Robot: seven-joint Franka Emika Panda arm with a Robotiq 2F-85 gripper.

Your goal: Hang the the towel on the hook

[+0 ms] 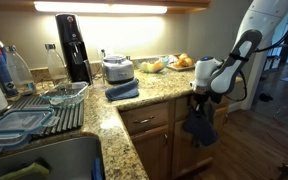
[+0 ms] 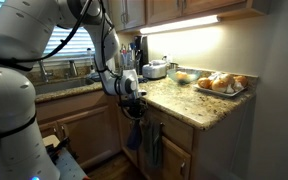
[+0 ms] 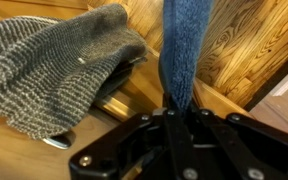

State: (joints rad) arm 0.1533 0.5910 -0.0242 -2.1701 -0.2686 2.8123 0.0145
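The gripper (image 1: 198,98) pinches 1 end of the towel (image 1: 197,128) so it dangles free for hooking. A grey cloth (image 3: 54,70) hangs near it.

Exterior view: from sink (image 1: 54,152) end, facing along bench (image 1: 112,125), hand (image 1: 198,98) at 3 o'clock, mid-range. Exterior view: beside robot base (image 2: 9,100), facing bench corner, fruit tray (image 2: 219,85) at 3 o'clock. Both share hand, fruit tray. Wrist view: close-up, towel (image 3: 184,50), cabinet front (image 3: 249,50).

One slate-blue towel (image 3: 184,50), one folded blue towel (image 1: 122,90), one grey knit cloth (image 3: 54,65).
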